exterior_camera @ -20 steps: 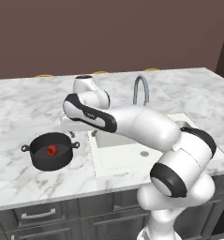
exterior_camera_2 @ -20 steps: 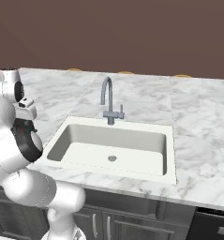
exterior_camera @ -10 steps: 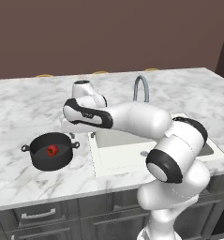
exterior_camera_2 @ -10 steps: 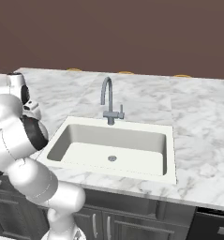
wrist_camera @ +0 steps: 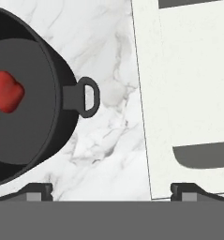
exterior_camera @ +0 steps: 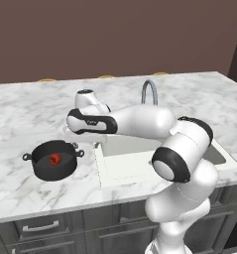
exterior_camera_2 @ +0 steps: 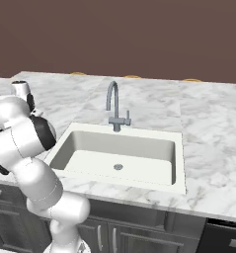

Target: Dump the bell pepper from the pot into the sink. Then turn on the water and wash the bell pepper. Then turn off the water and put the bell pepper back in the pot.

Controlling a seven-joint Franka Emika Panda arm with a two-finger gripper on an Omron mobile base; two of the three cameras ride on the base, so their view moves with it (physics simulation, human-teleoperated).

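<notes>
bell pepper in pot, left of spread fingers

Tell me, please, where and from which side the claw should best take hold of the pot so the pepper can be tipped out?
Probably the loop handle on the pot's sink-facing side, coming straight down from above. It juts clear of the round wall over bare marble, and the open claw hangs just beside it. The pot stands upright left of the sink, with the bell pepper loose inside, so that grip lets it tilt toward the basin.
</notes>
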